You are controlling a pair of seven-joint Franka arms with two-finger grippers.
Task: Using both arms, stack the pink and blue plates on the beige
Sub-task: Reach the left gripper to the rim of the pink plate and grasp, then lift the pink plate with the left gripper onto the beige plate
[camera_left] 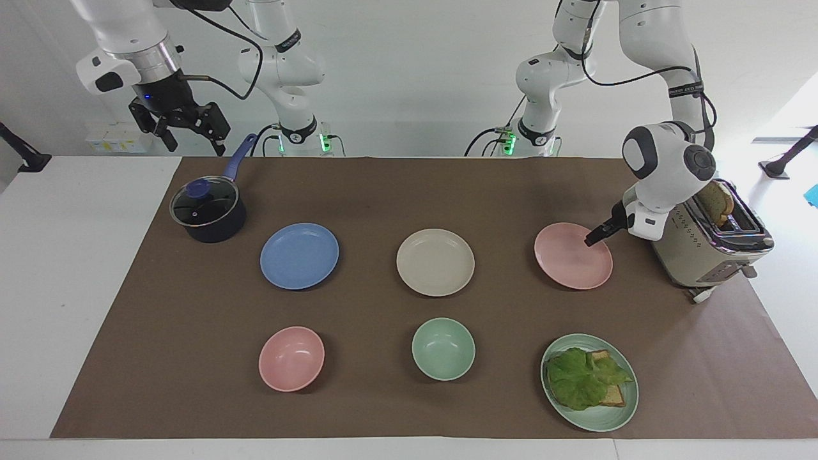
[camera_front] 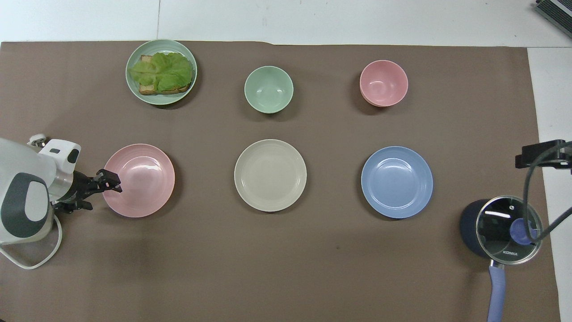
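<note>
On the brown mat (camera_front: 313,250) that covers the white surface (camera_left: 83,268), nothing is stacked yet: seen from overhead, the beige plate (camera_front: 270,175) lies bare in the middle, the pink plate (camera_front: 143,179) flat at its 9 o'clock and the blue plate (camera_front: 397,182) flat at its 3 o'clock, each well apart from it. The left tool (camera_front: 111,181) is low at the pink plate's 9 o'clock rim, so the first pick-up looks to be only starting; it is still open, not clamped on the rim. The right tool (camera_left: 185,128) waits spread open and empty, raised over the surface's edge near the lidded saucepan (camera_front: 500,228), which stands at the blue plate's 4 o'clock. Both lifts and both placements appear left to do. A pink bowl (camera_front: 383,83), a green bowl (camera_front: 268,89) and a green plate (camera_front: 161,43) of lettuce and bread sit in a row at 12 o'clock of the three plates, and a toaster (camera_left: 703,243) holding bread stands at the left arm's end. The room is plain: white walls, with cables trailing at the arm bases.
</note>
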